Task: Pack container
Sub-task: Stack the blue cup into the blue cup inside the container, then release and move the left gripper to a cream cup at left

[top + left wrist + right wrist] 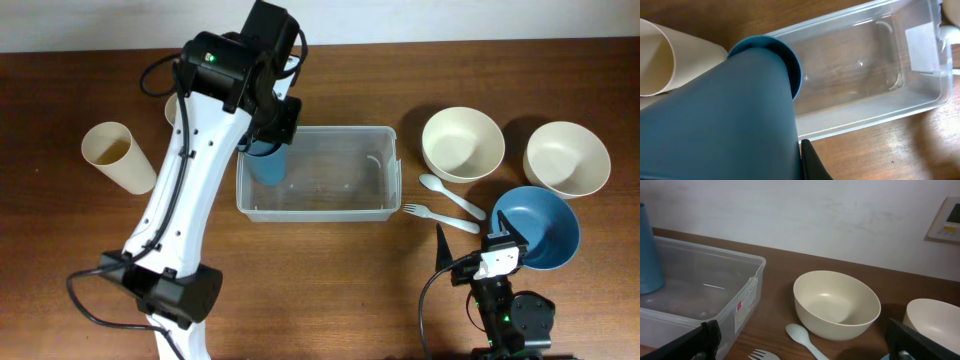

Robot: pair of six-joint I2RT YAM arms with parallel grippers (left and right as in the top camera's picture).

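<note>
L gripper [272, 135] shut tight on blue cup [267, 163]. Cup is in the container [390, 175], mid table, at its left end by the wall. Lots of room to its right. R gripper [472, 245] wide open, holds nothing, front-right of container, by blue bowl [545, 222].

**A:** Where's the clear rectangular plastic bin [330, 178]?
**B:** Middle of the brown wooden desk [330, 300], upright, open-topped, long side running left to right.
**A:** Details?
**B:** Rounded corners, raised rim, white label [741, 311] on its right end, blue plastic cup [268, 163] upright inside its left end.
</note>
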